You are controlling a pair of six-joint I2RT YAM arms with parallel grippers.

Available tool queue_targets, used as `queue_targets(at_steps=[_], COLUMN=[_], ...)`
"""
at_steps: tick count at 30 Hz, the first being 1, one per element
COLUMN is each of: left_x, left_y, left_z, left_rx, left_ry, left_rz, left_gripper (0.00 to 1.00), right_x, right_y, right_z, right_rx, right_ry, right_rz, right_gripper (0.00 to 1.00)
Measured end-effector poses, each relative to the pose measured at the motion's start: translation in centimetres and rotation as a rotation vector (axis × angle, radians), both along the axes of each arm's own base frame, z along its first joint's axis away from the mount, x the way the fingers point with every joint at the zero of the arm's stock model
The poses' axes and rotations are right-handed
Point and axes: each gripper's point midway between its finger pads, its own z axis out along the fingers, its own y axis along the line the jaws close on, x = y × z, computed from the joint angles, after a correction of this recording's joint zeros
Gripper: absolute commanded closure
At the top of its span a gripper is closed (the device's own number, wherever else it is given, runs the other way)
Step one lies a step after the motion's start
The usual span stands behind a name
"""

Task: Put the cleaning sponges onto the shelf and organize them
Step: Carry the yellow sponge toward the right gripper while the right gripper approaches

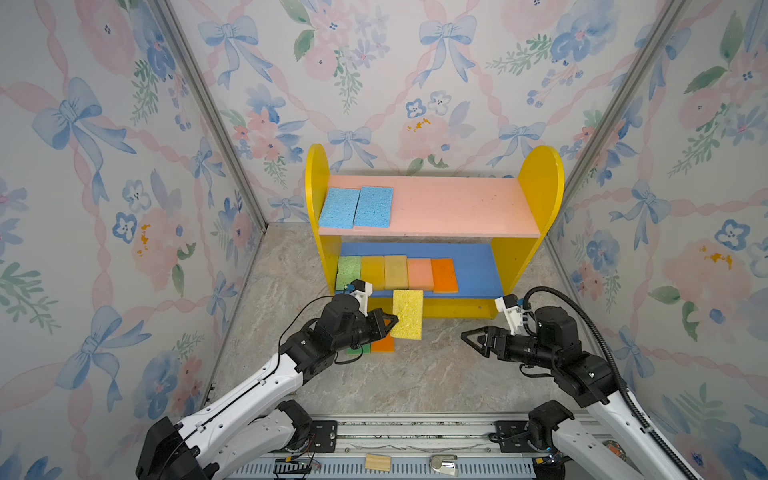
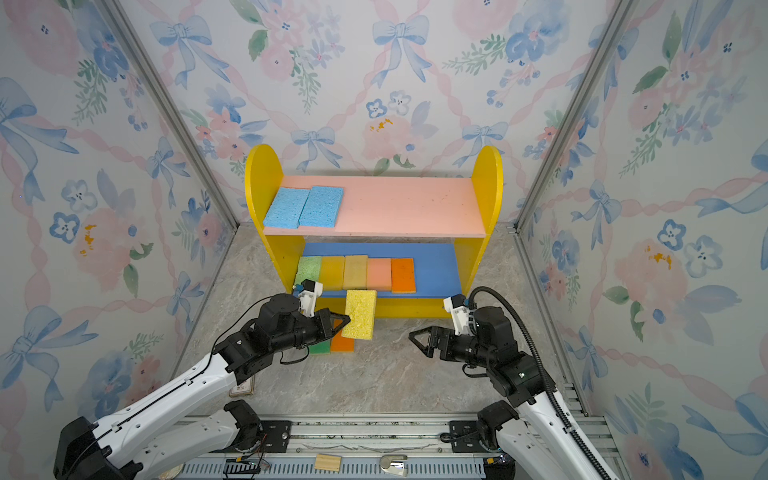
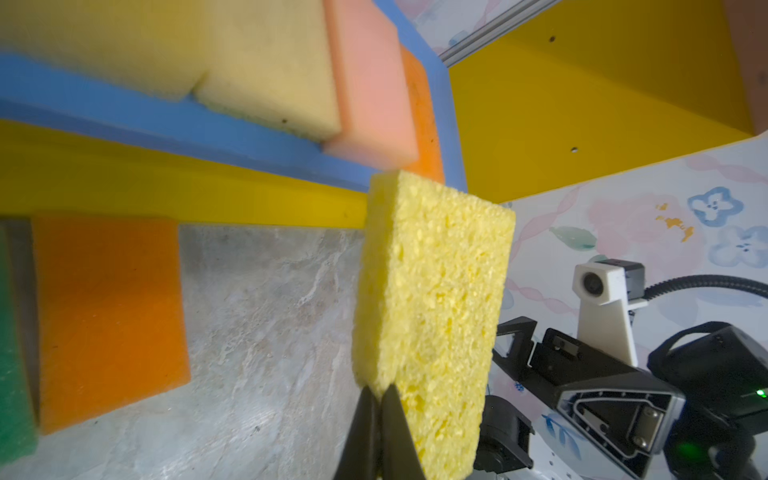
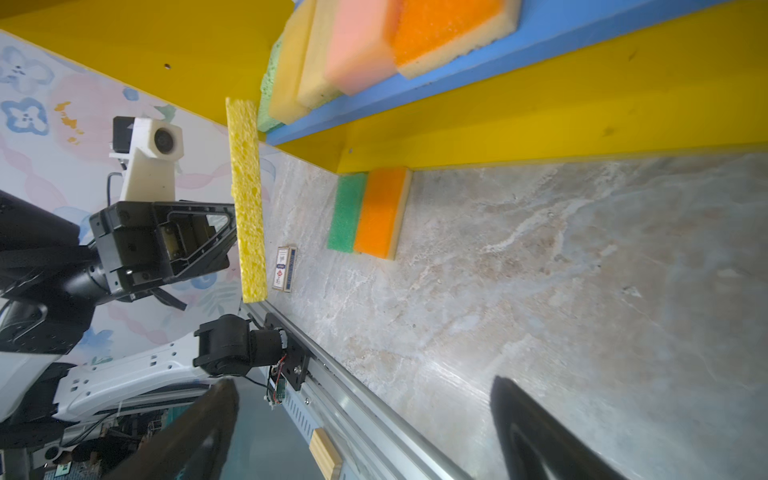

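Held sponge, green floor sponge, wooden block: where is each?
held sponge [image 1: 408,313]: a top view, face middle
green floor sponge [image 4: 346,212]: right wrist view, top face
wooden block [image 1: 377,462]: a top view, top middle

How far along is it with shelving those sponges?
Done: two blue sponges on the pink board, a five-sponge row on the blue board. In hand: the left claw holds a yellow sponge. Left: a green sponge and an orange sponge on the table.

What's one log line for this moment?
left gripper: shut on yellow sponge | right gripper: open, empty | shelf: partly filled | green sponge, orange sponge: on floor
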Motion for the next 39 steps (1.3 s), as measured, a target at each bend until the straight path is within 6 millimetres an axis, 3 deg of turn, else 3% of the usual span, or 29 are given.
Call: queue_targets(at_steps=[3, 7, 15, 26, 39], left_x=[0.3, 0.3, 0.3, 0.1, -0.1], left_y=[-0.8, -1.4, -1.4, -1.2, -1.0], left_z=[2.0, 2.4, 2.5, 3.2, 3.7], left_rx=[-0.040, -0.053, -0.057, -0.078, -0.090], left_ry=[-0.035, -0.033, -0.029, -0.034, -0.046], left_rz=[-0.004, -0.009, 0.004, 0.011, 0.010], left_gripper=[1.00, 1.00, 1.00, 1.00, 1.00], right_x=[-0.5, -1.2, -2.5, -0.8, 1.1], right_y=[1.0, 2.8, 6.5, 9.5, 10.5], right_z=[1.8, 3.6, 4.1, 3.9, 5.2], right_rx=[0.067, 0.132, 0.126, 0.082, 0.097], right_ry=[-0.041, -0.077, -0.086, -0.106, -0.140], right_rz=[0.032, 0.098, 0.211, 0.192, 0.138], right_gripper=[0.01, 0.03, 0.19, 0.50, 0.63])
